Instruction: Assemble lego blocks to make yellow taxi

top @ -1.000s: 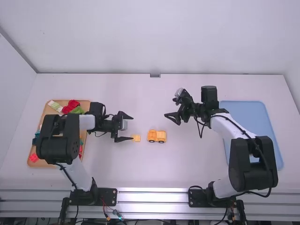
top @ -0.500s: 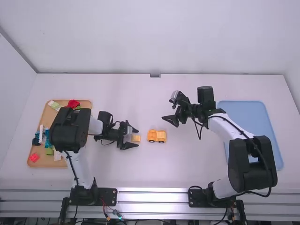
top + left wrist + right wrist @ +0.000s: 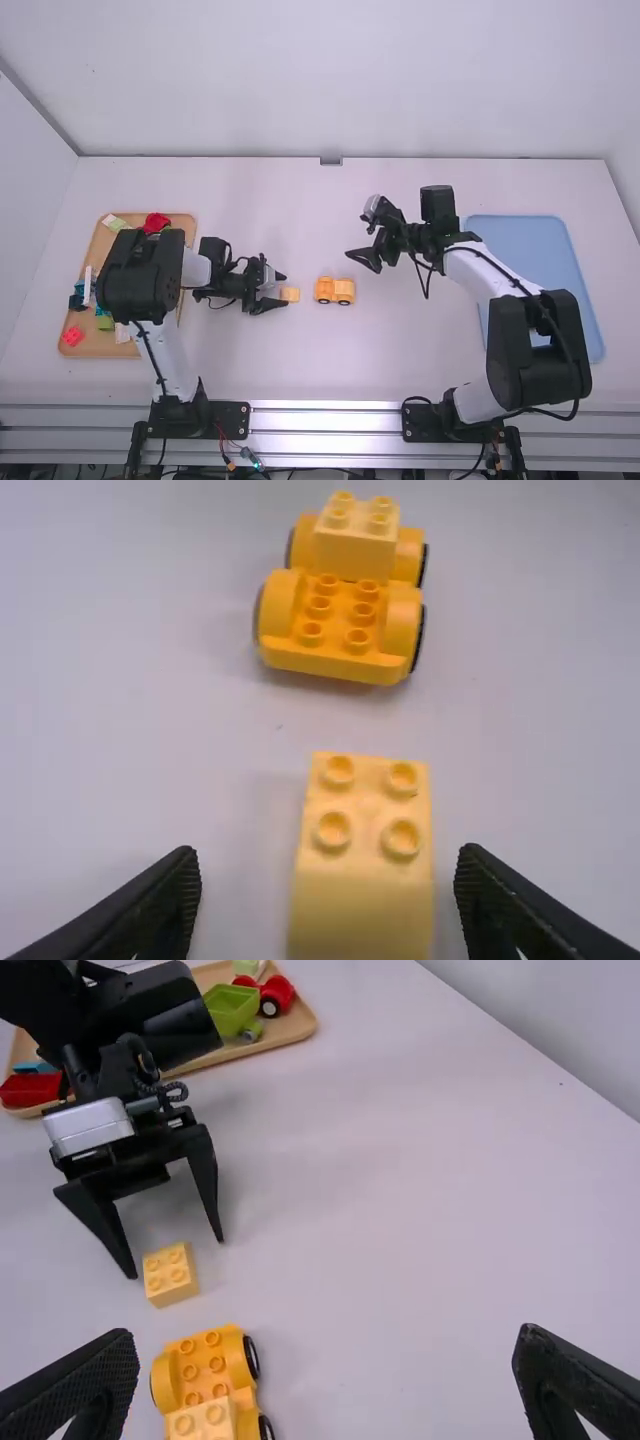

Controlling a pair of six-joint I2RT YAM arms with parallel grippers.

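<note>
Low over the table, my left gripper [image 3: 273, 290] is open, its fingertips just short of a loose pale yellow brick [image 3: 290, 294]. In the left wrist view the brick [image 3: 366, 810] lies between the spread fingers of my left gripper [image 3: 328, 895], touching neither. A yellow-orange wheeled car base [image 3: 334, 290] stands to the right of that brick. On one end of the car base [image 3: 340, 628] sits a yellow brick [image 3: 356, 538], studs up. My right gripper [image 3: 366, 258] hangs open beyond and right of the car; the right wrist view shows the open right gripper [image 3: 328, 1370] holding nothing.
At the far left a wooden tray [image 3: 98, 345] holds several coloured pieces, including a red one [image 3: 156, 222] and a pink one [image 3: 72, 336]. A blue tray [image 3: 520, 230] lies at the right, partly under the right arm.
My left gripper swung in behind the loose brick, lowered around it, then drew back slightly left. The right gripper shifted a little left. Brick and car stayed put.
</note>
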